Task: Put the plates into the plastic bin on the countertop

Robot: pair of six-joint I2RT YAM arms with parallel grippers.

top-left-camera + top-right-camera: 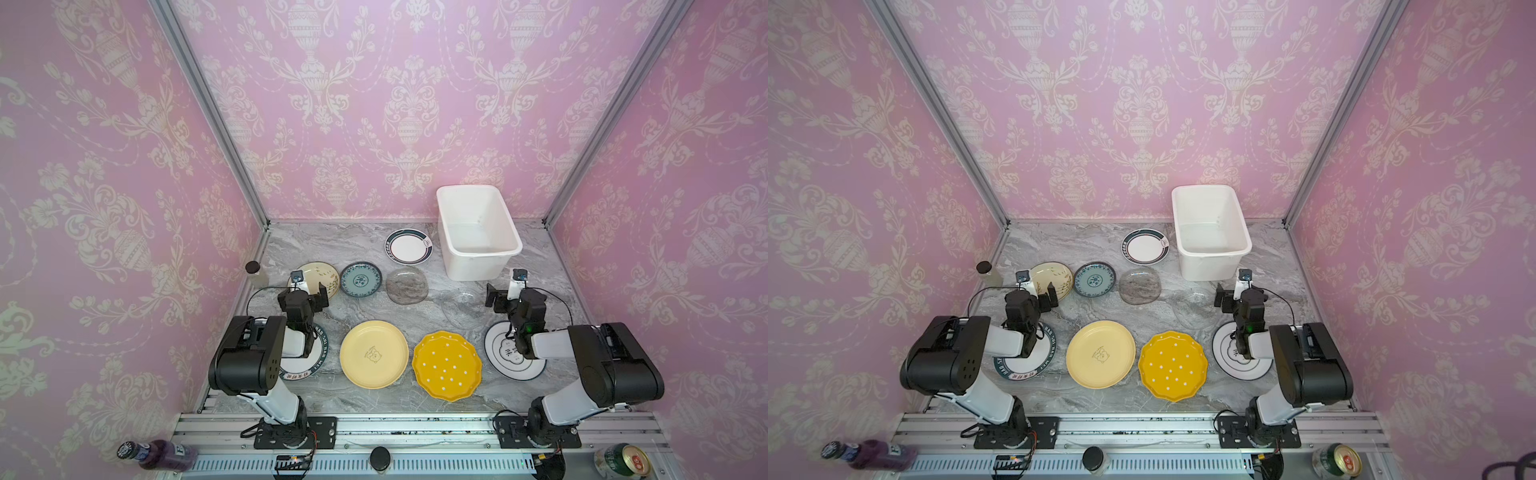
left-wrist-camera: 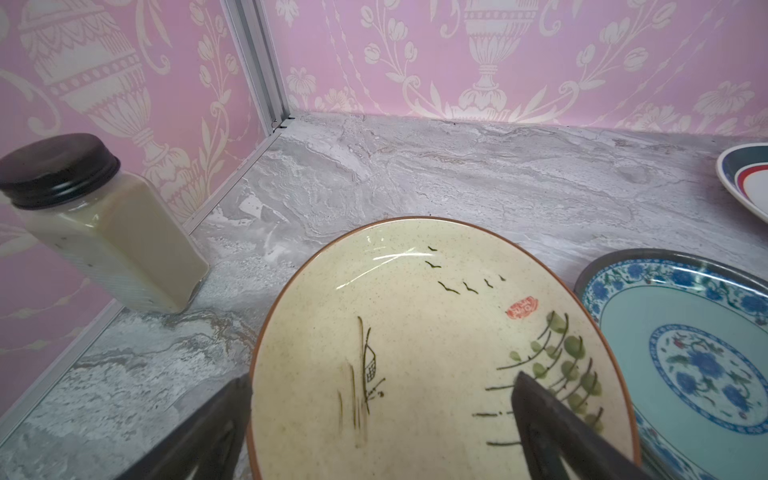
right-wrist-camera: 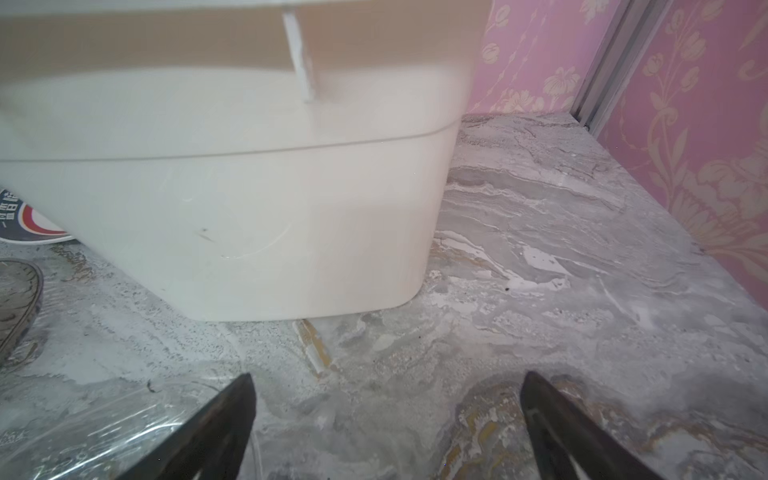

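Several plates lie flat on the grey marble countertop [image 1: 540,270]. The empty white plastic bin [image 1: 473,266] stands at the back right. My left gripper [image 1: 309,291] hangs open over the cream plate [image 2: 415,332], one finger outside its rim, beside the teal floral plate [image 2: 685,353]. My right gripper [image 3: 388,375] is open over bare marble just in front of the bin [image 3: 249,208], with a clear glass plate [image 1: 463,309] to its left. Pale yellow [image 1: 373,354] and dotted orange [image 1: 447,365] plates lie at the front. Each arm partly covers a white dark-rimmed plate.
A black-lidded jar [image 2: 99,224] stands against the left wall near the cream plate. A smoky glass plate [image 1: 407,285] and a white dark-rimmed plate [image 1: 408,246] lie mid-table. Pink walls enclose three sides. A bottle [image 1: 160,455] and a can [image 1: 622,461] rest by the front rail.
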